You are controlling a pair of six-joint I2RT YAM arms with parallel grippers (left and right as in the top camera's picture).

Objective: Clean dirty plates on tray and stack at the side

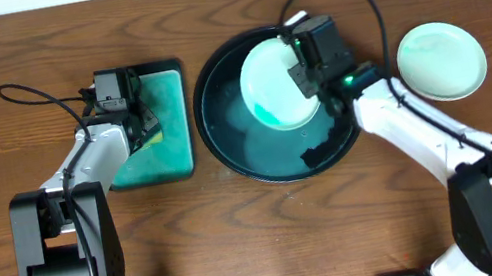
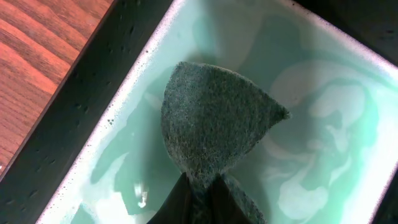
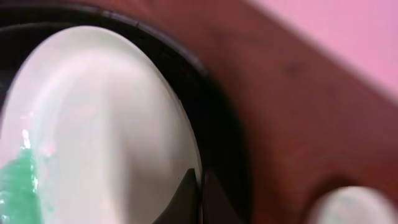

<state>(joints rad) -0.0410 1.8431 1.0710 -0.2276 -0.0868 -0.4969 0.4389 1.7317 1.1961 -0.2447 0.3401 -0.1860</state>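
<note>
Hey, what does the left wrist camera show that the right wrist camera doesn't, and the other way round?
Only the left wrist view: the left claw pinching a green-grey sponge over the teal tray of pale soapy water.
Only the right wrist view: the right claw gripping the rim of a white plate with a green smear, in the black pan, plus a second plate on the table at lower right.
Both: the brown wood tabletop.

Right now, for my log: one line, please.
left pincer: shut on sponge | right pincer: shut on smeared plate in pan | second plate aside
</note>
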